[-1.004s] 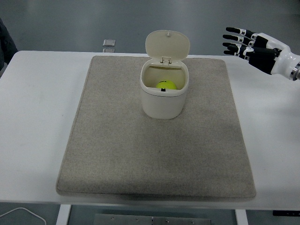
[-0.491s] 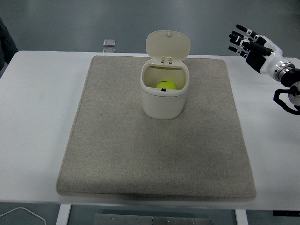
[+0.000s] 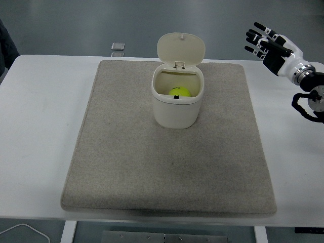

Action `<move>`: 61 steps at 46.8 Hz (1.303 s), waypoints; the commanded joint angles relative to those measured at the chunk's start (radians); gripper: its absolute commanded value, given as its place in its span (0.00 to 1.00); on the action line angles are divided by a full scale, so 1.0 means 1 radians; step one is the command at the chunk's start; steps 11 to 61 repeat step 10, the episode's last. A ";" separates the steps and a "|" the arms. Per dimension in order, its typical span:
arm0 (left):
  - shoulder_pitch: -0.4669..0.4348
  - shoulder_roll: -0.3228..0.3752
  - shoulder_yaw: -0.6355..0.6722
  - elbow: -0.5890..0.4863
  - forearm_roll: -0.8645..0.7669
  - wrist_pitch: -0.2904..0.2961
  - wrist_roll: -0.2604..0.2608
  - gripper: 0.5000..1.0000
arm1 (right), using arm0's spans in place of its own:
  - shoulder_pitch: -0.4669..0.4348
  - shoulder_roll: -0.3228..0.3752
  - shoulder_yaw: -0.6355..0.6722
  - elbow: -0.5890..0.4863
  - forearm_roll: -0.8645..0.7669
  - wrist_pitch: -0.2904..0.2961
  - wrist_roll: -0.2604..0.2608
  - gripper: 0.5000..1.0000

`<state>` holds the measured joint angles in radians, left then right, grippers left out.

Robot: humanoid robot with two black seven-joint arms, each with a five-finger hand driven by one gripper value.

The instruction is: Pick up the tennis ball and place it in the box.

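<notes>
A cream box [image 3: 176, 104] stands on the beige mat [image 3: 126, 152], its hinged lid [image 3: 181, 48] tipped up and back. Inside it lies the yellow-green tennis ball [image 3: 178, 92], partly hidden by the front wall. My right hand [image 3: 264, 41] hovers at the far right, well away from the box, above the table's back right part. Its fingers are spread and hold nothing. The left arm does not show.
The mat covers most of the white table [image 3: 40, 116]. A small grey object [image 3: 117, 46] lies at the table's back edge, left of the lid. A white cable [image 3: 23, 230] curls below the near left corner.
My right hand has come a little further into view and turned its fingers upward; more of the forearm shows at the right edge. The box and ball have not moved.
</notes>
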<state>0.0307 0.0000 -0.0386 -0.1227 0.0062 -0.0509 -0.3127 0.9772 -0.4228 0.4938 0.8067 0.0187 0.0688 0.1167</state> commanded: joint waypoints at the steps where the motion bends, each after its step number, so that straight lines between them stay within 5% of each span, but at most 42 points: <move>1: 0.000 0.000 0.000 0.000 0.000 0.000 0.001 0.98 | 0.000 0.006 0.000 -0.006 0.001 -0.001 0.000 0.81; 61: 0.000 0.000 0.000 0.000 0.000 -0.001 0.000 0.98 | -0.017 0.010 0.040 -0.008 0.001 -0.001 0.003 0.81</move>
